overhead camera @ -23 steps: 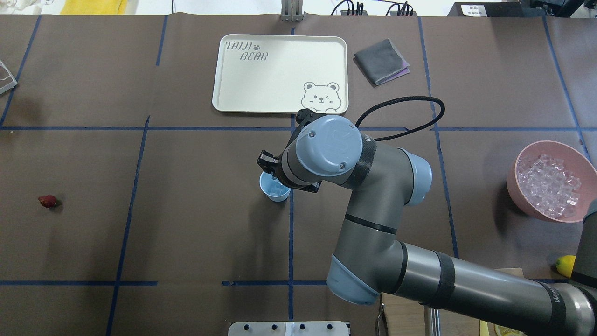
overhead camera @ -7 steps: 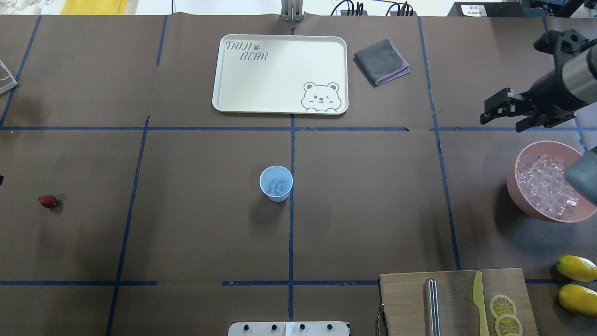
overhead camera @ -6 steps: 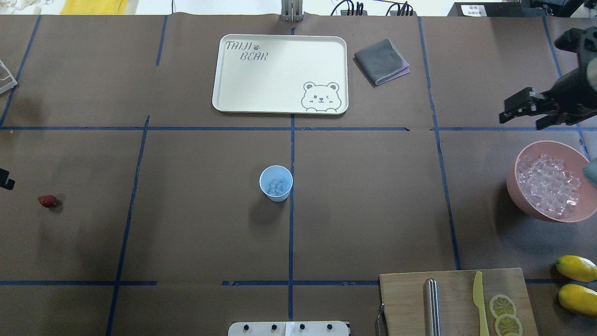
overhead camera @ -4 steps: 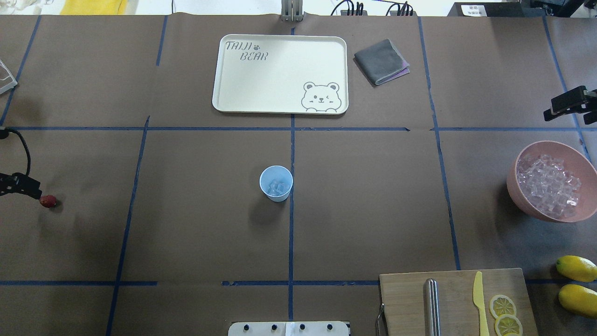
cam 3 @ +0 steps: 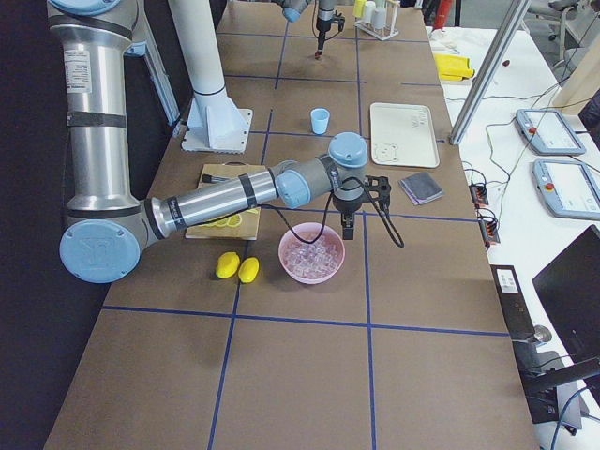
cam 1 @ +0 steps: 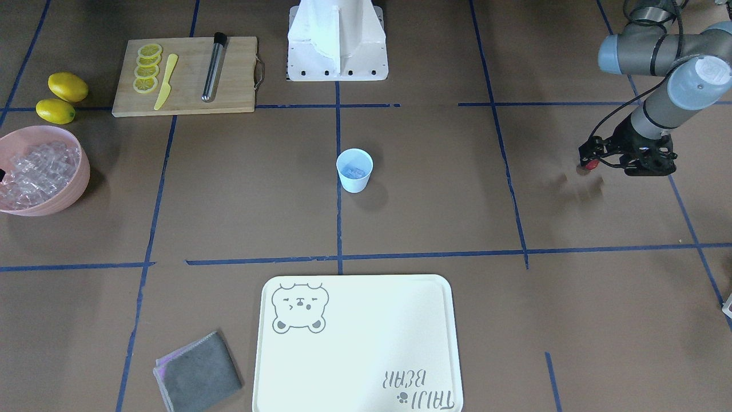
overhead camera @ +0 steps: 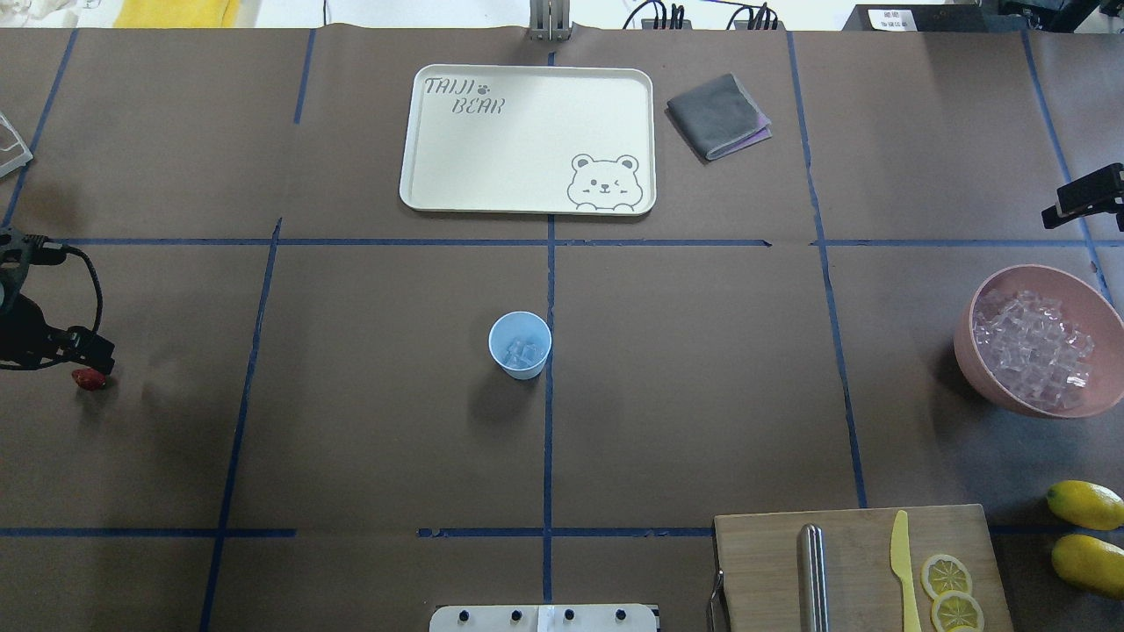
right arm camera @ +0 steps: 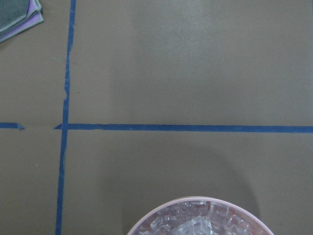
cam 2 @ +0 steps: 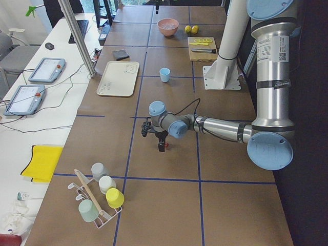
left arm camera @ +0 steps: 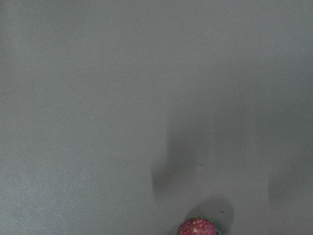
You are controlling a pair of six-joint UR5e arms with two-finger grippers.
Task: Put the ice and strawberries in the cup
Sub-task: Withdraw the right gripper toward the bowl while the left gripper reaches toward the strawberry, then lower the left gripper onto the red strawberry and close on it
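Observation:
The pale-blue cup [overhead camera: 520, 344] stands upright mid-table with a few ice cubes [overhead camera: 523, 353] inside. More ice [overhead camera: 1032, 351] fills the pink bowl [overhead camera: 964, 344] at the right. A strawberry [overhead camera: 88, 379] lies on the mat at the far left. My left gripper [overhead camera: 95, 362] hangs just over it, pointing down. Its fingers cast two separate shadows, so it looks open. The berry [left arm camera: 198, 227] shows at the bottom edge of the left wrist view. My right gripper [overhead camera: 1076, 200] is at the right edge, beyond the bowl, open and empty.
A cream bear tray [overhead camera: 413, 140] and a folded grey cloth [overhead camera: 718, 114] lie at the far side. A cutting board [overhead camera: 764, 562] with a knife, a metal rod and lemon slices sits near my base. Two lemons [overhead camera: 1084, 505] lie beside it.
My right arm has pulled away from the cup to the right edge, leaving ice in it. My left gripper has come in from the left edge and is still moving down above the strawberry.

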